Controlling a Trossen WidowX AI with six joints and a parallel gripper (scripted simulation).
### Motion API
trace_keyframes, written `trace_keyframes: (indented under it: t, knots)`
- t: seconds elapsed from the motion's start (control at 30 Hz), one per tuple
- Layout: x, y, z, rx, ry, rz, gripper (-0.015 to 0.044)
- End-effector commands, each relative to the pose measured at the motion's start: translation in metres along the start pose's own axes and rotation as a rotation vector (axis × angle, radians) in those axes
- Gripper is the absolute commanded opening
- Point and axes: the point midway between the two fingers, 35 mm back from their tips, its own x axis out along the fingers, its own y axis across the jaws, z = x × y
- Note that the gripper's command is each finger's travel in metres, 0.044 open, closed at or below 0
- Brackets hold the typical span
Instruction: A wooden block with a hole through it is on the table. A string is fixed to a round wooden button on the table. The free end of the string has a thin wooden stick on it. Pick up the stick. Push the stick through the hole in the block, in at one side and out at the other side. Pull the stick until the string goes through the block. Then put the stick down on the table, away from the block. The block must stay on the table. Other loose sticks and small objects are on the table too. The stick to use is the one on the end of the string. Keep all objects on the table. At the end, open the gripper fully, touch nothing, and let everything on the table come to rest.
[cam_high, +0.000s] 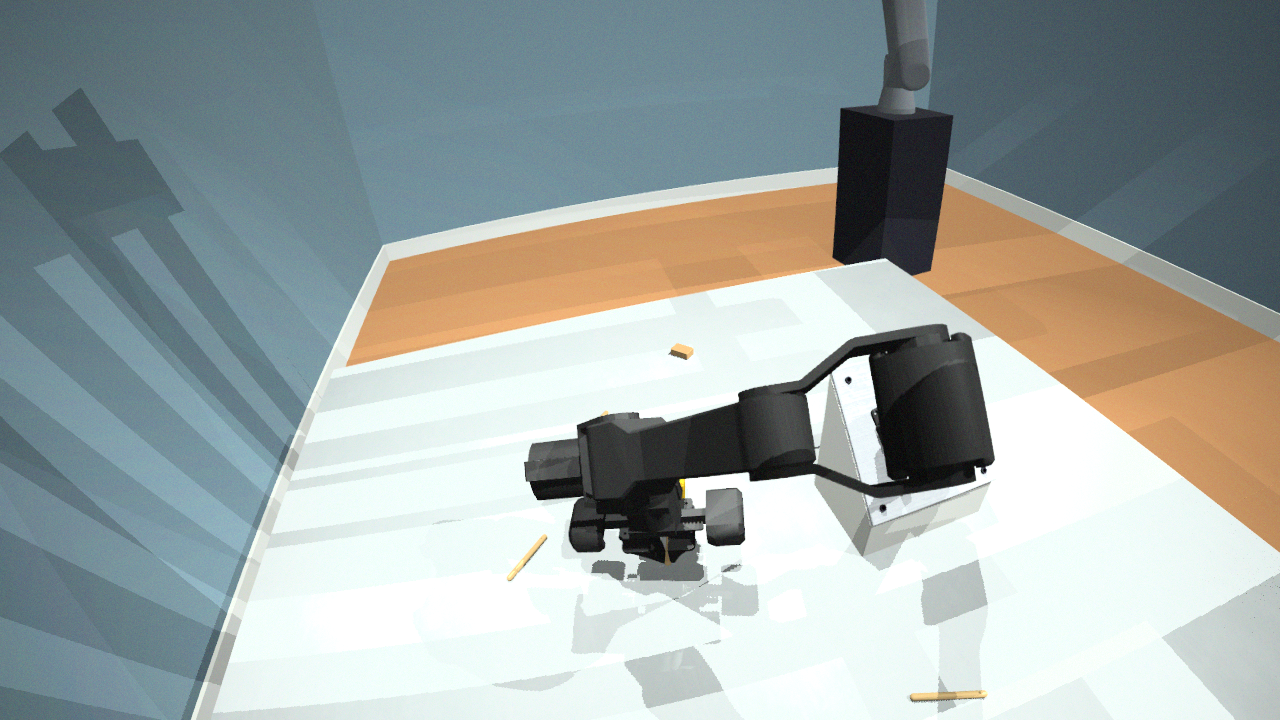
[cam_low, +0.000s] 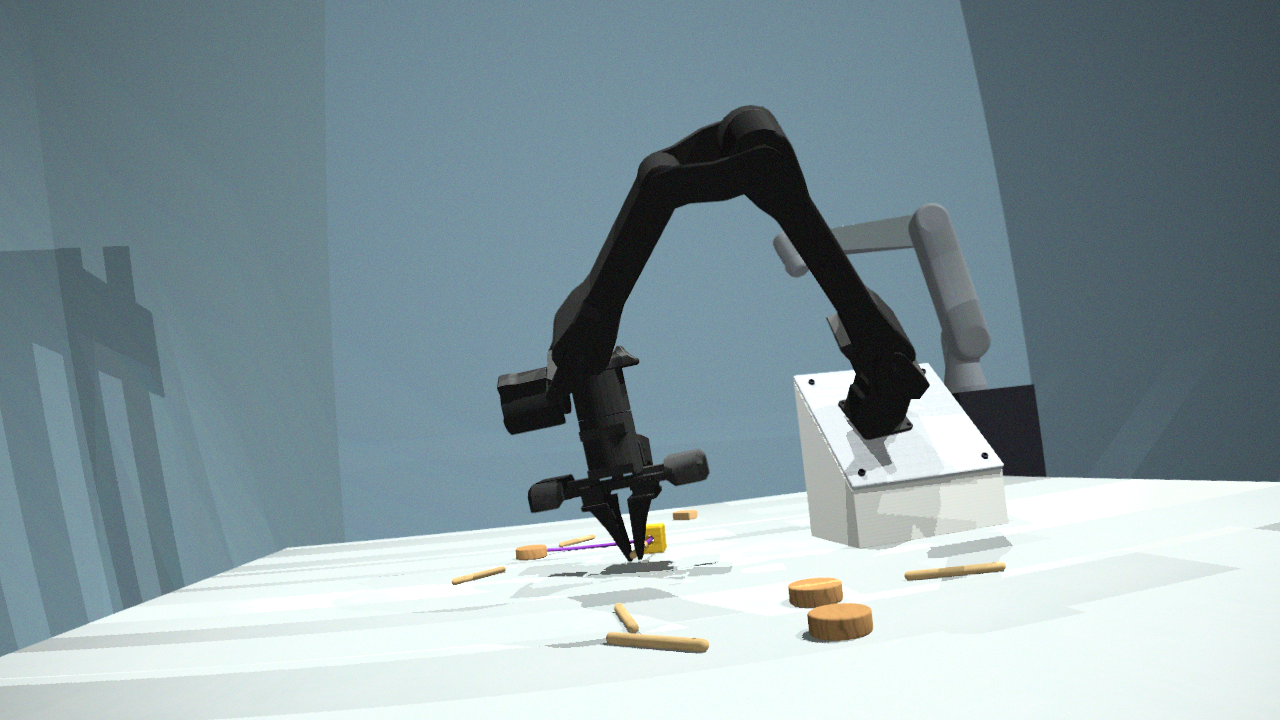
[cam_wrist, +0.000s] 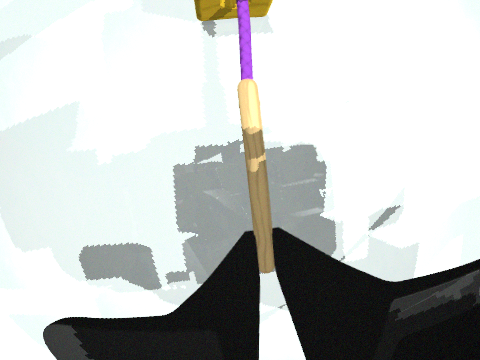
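Observation:
My gripper (cam_high: 665, 558) (cam_low: 634, 557) (cam_wrist: 262, 239) is shut on the near end of the thin wooden stick (cam_wrist: 255, 185), low over the table. The stick's far end carries the purple string (cam_low: 590, 545) (cam_wrist: 245, 45). The whole stick is outside the yellow block (cam_high: 682, 488) (cam_low: 657, 538) (cam_wrist: 258, 10), with a stretch of string between them. The string meets the block's side facing the gripper; the hole itself is out of the wrist view. The block stands on the table behind the fingers. The round button (cam_low: 530, 552) lies left of it and is hidden in the top view.
Loose sticks lie left (cam_high: 527, 557) (cam_low: 478, 575), behind (cam_low: 577, 540), in front (cam_low: 625, 617) (cam_low: 657, 642) and at right (cam_high: 948, 695) (cam_low: 955, 571). Two wooden discs (cam_low: 815, 591) (cam_low: 839, 620) lie front right. A small wooden piece (cam_high: 682, 351) (cam_low: 684, 514) lies at the back, the white arm base (cam_low: 930, 505) at right.

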Motion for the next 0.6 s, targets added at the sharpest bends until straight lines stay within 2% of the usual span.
trace_keyframes:
  t: [0.0,0.57]
  knots:
    - [-0.003,0.002,-0.004,-0.006,0.004,0.005,0.0]
    - [0.01,-0.002,-0.017,0.01,0.005,0.096,0.0]
